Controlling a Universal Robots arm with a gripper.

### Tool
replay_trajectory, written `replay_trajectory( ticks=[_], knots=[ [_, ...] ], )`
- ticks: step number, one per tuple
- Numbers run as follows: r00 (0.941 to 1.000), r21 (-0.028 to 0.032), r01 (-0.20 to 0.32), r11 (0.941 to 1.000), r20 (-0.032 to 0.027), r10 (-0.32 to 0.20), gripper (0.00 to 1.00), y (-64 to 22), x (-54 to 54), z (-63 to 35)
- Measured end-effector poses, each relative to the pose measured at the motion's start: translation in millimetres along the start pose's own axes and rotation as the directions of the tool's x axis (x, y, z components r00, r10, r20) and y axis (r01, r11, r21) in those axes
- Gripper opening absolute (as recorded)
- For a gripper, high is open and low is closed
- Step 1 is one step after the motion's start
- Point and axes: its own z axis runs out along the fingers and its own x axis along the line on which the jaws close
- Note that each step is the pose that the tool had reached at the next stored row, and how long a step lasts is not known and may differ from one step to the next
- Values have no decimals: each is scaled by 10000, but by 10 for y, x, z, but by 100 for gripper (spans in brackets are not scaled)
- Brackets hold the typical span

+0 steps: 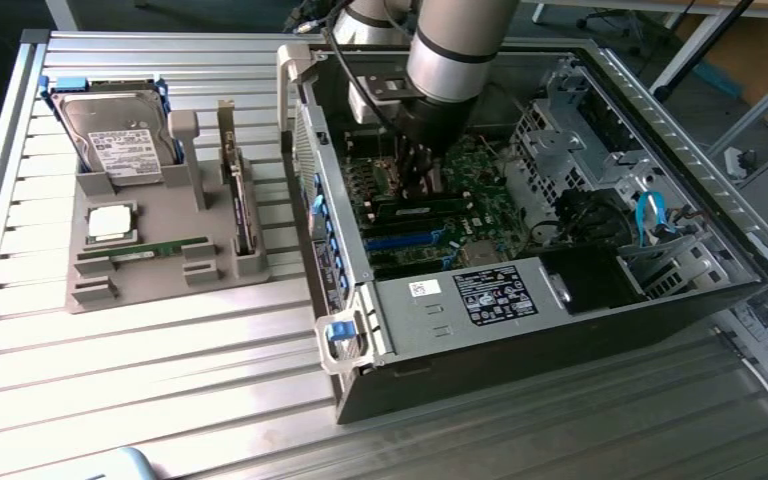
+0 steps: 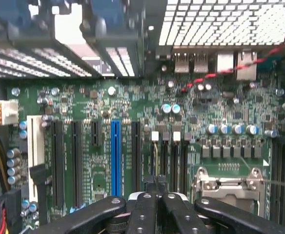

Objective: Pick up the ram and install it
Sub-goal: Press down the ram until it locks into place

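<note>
Your tool (image 1: pixel 418 172) is down inside the open computer case (image 1: pixel 518 300), and its black fingers (image 2: pixel 142 209) are pressed tight together. In the wrist view you can see them right over the green board (image 2: pixel 132 112), by the thin black slots (image 2: pixel 174 158). A narrow dark strip shows at the fingertips; you cannot tell what it is, or whether anything is between them. The board is flat, with little round silver cans and one blue slot (image 2: pixel 115 156).

The ram (image 1: pixel 144 250) lies in the grey plastic holder (image 1: pixel 157 285) on the ribbed metal bench (image 1: pixel 117 380), well apart from the tool. It is a long, thin green stick with a pale label. A shiny hard drive (image 1: pixel 117 140) rests in the holder too.
</note>
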Motion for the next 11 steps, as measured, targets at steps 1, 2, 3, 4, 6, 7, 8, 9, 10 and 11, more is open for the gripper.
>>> replay_trajectory(
  ticks=[1,2,3,4,6,7,8,9,10,11],
  knots=[
    [10000,0,0,10000,1,0,10,19,0,0],
    [10000,0,0,10000,0,0,10,38,0,0],
    [10000,0,0,10000,0,0,10,58,0,1],
    [10000,0,0,10000,0,0,10,81,0,1],
    [10000,1,-1,10000,2,1,10,110,-1,3],
    [10000,0,0,10000,2,0,10,118,-1,5],
    [10000,-1,0,10000,0,0,10,122,0,10],
    [10000,0,1,10000,2,-1,10,123,-1,16],
    [10000,0,1,10000,1,-1,10,125,0,23],
    [10000,-1,0,10000,0,0,10,127,-1,29]
  ],
)
